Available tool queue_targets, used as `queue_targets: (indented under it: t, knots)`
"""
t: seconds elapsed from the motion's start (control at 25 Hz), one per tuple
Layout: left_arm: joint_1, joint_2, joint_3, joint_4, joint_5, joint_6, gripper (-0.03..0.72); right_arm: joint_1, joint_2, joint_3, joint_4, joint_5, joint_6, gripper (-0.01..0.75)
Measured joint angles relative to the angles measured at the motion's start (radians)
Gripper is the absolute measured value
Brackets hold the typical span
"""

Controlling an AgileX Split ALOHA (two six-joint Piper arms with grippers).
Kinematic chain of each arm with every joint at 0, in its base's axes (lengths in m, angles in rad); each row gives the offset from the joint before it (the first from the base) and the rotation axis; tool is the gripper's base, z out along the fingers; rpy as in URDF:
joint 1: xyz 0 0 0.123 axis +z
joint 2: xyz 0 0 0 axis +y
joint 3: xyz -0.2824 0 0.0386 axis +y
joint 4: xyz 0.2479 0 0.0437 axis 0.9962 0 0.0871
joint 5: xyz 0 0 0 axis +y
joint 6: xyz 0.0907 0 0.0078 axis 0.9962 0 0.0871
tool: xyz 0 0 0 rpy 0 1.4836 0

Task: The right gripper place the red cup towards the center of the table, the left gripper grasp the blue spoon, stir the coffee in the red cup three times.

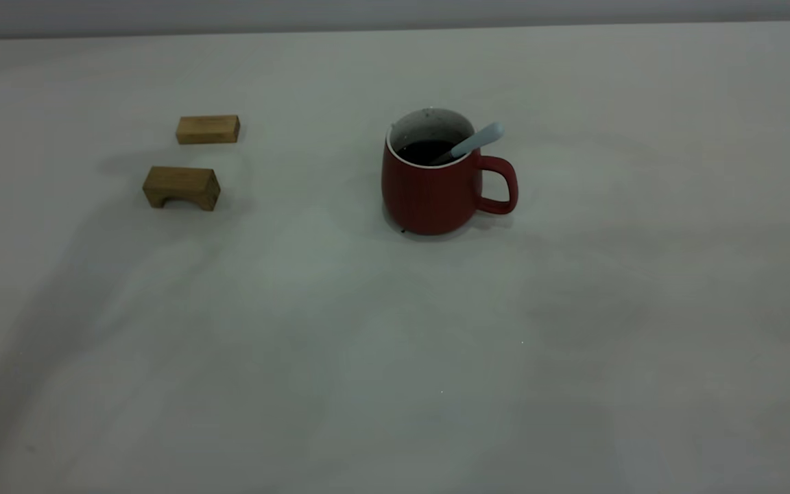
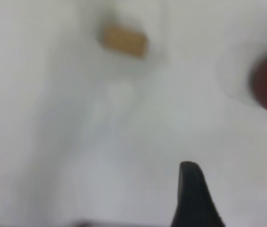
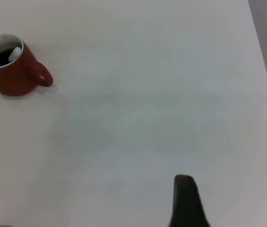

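- The left gripper [image 2: 192, 198] shows only in its own wrist view, as one black finger tip above the table [image 1: 395, 357]; its fingers are apart.
- The right gripper [image 3: 186, 201] likewise shows a single dark finger, well away from the red cup [image 1: 436, 185]; it is open too.
- The blue spoon [image 1: 474, 143] stands in the red cup, handle leaning on the rim above the cup's handle, bowl down in the coffee [image 1: 426, 151].
- The red cup sits upright near the table's middle.
- Two wooden blocks [image 1: 193, 159] lie well to its left in the exterior view.
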Motion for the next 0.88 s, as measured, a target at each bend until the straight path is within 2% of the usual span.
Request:
queue_targets:
  t: [0.2,0.52,0.64,0.8,0.88]
  knots:
    - [0.000,-0.149,0.000,0.092,0.000,0.194,0.527,0.000,0.000,0.000,0.000,0.000,0.000,0.545]
    - [0.000,-0.401,0.047,0.143,0.000,0.267,0.527,0.000,0.000,0.000,0.000,0.000,0.000,0.545]
    - [0.000,-0.532,0.177,0.143,0.000,0.270,0.527,0.000,0.000,0.000,0.000,0.000,0.000,0.545]
    - [0.007,-0.751,0.446,0.144,0.000,0.274,0.527,0.000,0.000,0.000,0.000,0.000,0.000,0.545]
    - [0.036,-0.860,0.590,0.142,0.000,0.274,0.527,0.000,0.000,0.000,0.000,0.000,0.000,0.545]
